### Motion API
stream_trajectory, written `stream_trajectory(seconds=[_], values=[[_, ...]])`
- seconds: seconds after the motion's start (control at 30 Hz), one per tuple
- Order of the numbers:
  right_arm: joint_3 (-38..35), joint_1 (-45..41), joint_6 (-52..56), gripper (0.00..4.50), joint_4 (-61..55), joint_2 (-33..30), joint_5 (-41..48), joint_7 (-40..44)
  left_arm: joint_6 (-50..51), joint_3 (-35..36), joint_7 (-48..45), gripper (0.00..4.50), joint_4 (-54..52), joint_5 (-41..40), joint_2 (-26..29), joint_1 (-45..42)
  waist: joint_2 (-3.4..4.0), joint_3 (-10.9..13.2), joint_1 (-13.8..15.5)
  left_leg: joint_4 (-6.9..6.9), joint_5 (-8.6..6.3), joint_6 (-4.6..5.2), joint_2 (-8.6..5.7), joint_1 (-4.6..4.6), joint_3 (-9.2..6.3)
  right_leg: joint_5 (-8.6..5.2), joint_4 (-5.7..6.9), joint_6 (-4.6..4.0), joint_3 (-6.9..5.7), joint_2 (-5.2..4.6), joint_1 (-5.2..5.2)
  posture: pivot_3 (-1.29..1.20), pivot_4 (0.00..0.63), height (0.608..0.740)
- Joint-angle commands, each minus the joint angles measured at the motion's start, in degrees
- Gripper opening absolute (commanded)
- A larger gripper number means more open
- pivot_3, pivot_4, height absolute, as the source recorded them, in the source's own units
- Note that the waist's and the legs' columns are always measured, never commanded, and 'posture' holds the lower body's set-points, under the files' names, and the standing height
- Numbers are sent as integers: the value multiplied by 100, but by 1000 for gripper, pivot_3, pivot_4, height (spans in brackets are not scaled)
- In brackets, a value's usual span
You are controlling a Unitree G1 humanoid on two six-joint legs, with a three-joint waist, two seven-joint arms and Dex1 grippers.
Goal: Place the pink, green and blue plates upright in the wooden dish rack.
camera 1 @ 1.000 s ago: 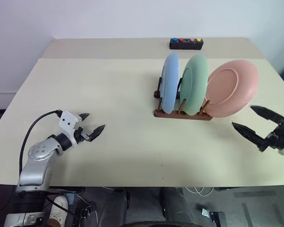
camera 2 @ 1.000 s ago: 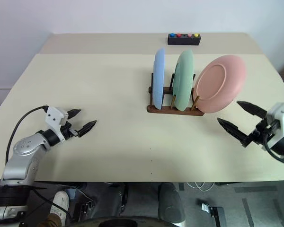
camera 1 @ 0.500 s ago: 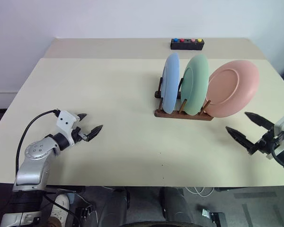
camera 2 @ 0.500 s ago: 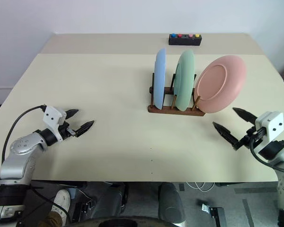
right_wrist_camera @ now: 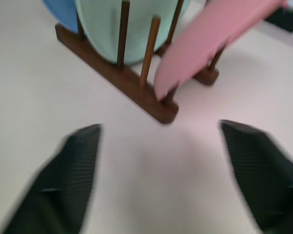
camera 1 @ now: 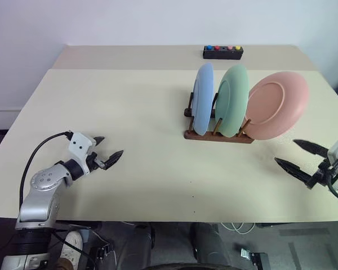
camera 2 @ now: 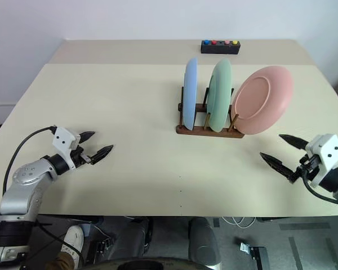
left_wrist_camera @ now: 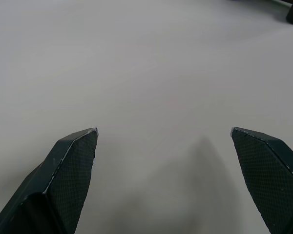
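Left gripper (camera 1: 108, 154): black fingers spread, empty, parked far left of the rack.
Dark wooden dish rack (camera 1: 218, 135): pegs prop light blue plate (camera 1: 202, 98) and mint green plate (camera 1: 233, 100) upright, salmon pink plate (camera 1: 276, 105) leaning off its right end.
Right gripper (camera 1: 300, 157): fingers apart, empty, plates just beyond its tips.

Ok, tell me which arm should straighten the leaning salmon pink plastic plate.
Right. The right gripper, open, sits just beside the salmon pink plastic plate; the left gripper is far across the table.

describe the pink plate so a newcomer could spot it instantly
On the beige table, find the dark wooden dish rack holding three plates. The pink plate sits at its right end, leaning outward, unlike the upright blue plate and green plate.
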Motion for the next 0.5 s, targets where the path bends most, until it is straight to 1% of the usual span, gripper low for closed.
stream_trajectory(seconds=[0.03, 0.17, 0.33, 0.5], values=[[-267, -460, -35, 2181, 297, -227, 17, -213, -138, 37, -88, 4500, -99, -101, -48, -13, 0, 0, -16, 2, 0, 0, 0, 1, 2, 0, 0, -1, 1, 0, 1, 0, 150, 740], [-211, -933, -400, 41, 639, -286, -373, -616, -50, 13, -413, 4500, -369, -298, 9, 150, 5, -1, -2, -5, 0, 0, 1, 0, 2, 0, 0, 0, 1, 0, -3, 0, 150, 740], [28, -1495, -790, 41, 909, -297, -792, -1004, 347, -102, -760, 4500, -815, -563, 112, 362, 5, -1, 13, -5, 0, 1, 0, -4, 1, 0, -2, 0, 1, 0, -3, 0, 150, 740], [423, -1838, -943, 41, 777, -258, -944, -1009, 330, -149, -656, 4500, -881, -484, 10, 426, 7, -1, 0, -5, 0, 0, 1, -2, 2, 0, -1, 0, 1, 0, -3, 0, 150, 740]])
